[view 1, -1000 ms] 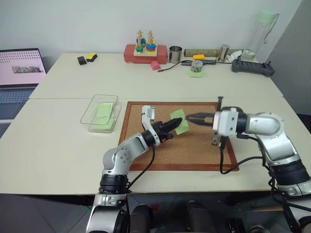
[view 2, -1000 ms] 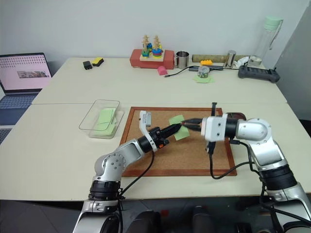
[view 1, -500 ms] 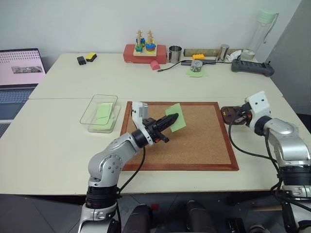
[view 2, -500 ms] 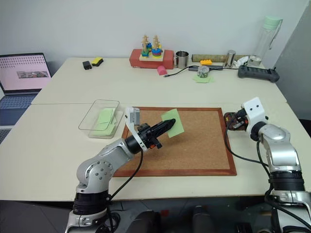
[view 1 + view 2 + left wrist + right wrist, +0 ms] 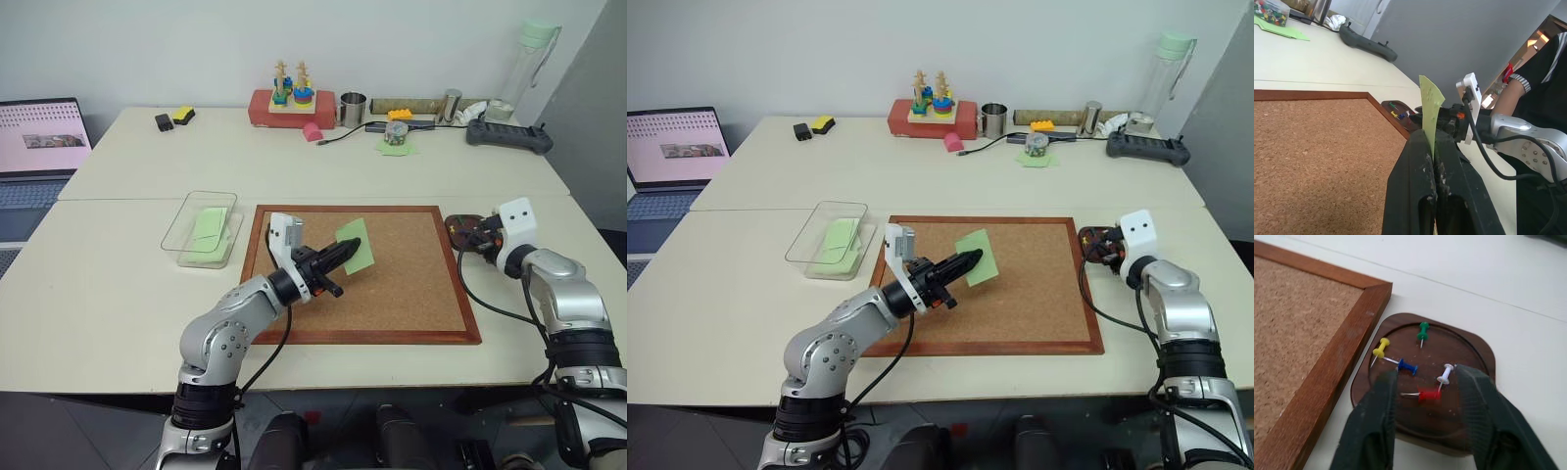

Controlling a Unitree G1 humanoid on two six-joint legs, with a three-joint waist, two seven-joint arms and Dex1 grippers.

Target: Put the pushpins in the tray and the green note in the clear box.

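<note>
My left gripper [image 5: 348, 248] is shut on the green note [image 5: 357, 244], holding it on edge a little above the cork board; the left wrist view shows the slip [image 5: 1430, 100] pinched between the fingers. My right gripper [image 5: 1427, 374] hangs open just over the tray [image 5: 1479, 350], the dark wooden dish [image 5: 458, 226] off the board's right edge. Several pushpins lie in the dish, among them the green one [image 5: 1423, 330] and the red one [image 5: 1428, 395], which rests between the spread fingers. The clear box [image 5: 186, 231] stands left of the board, with another pale green slip [image 5: 210, 226] inside.
The framed cork board [image 5: 392, 289] fills the middle of the table. A laptop [image 5: 39, 137] sits at the far left. Along the back edge are a red toy block [image 5: 291, 106], a metal cup [image 5: 354, 108], a green scrap with a tin [image 5: 397, 142] and a power strip [image 5: 509, 134]. A person's sleeve [image 5: 1542, 63] shows beyond the right arm.
My right gripper left the note over the board, swung right to the tray and opened above it. My left gripper drew the note slightly back and rolled it on edge.
</note>
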